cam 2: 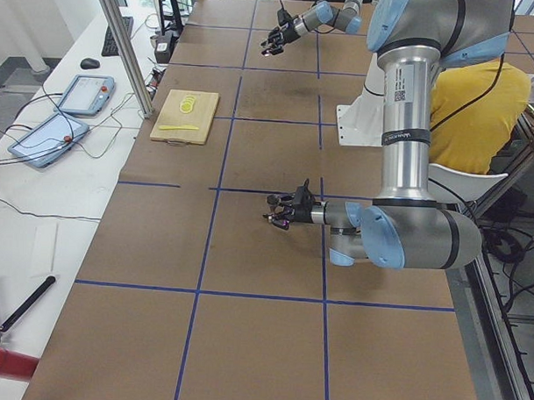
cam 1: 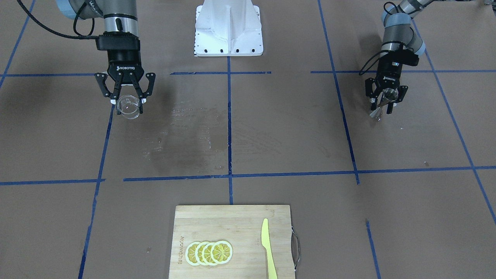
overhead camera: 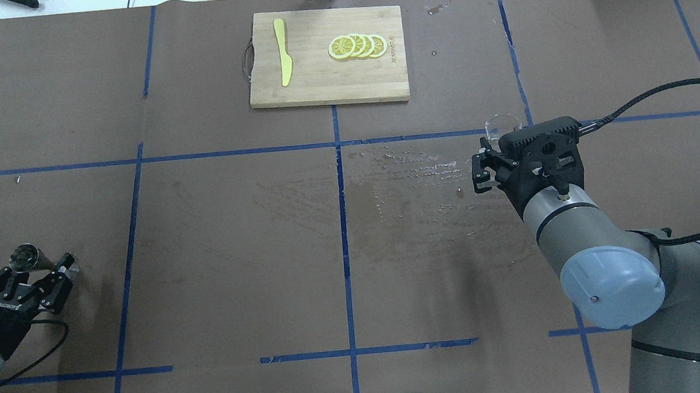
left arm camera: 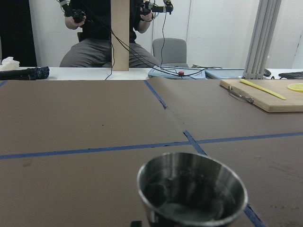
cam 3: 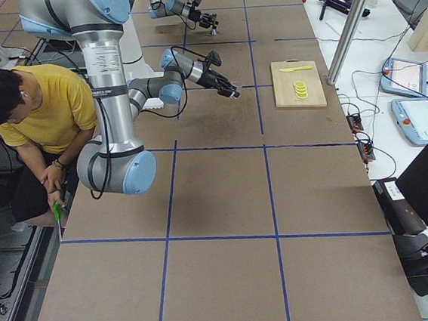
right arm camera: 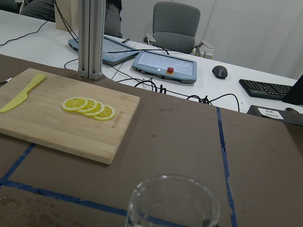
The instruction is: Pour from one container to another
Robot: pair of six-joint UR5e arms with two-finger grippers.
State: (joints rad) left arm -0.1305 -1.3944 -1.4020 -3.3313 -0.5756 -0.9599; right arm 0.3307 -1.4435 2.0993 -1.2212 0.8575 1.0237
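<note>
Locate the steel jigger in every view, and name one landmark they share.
Front-facing: right side, steel jigger in the left gripper.
Overhead: lower left.
Exterior left: centre of the picture.
Exterior right: top, left of centre; too small to confirm.
Left wrist: bottom centre, rim close up.
Right wrist: not in it.
Landmark: the cutting board.

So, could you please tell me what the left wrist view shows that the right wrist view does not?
Only the left wrist view shows the steel jigger and a person's hands. Only the right wrist view shows the glass cup, a mouse and a keyboard. Both show the cutting board, yellow knife and lemon slices.
</note>
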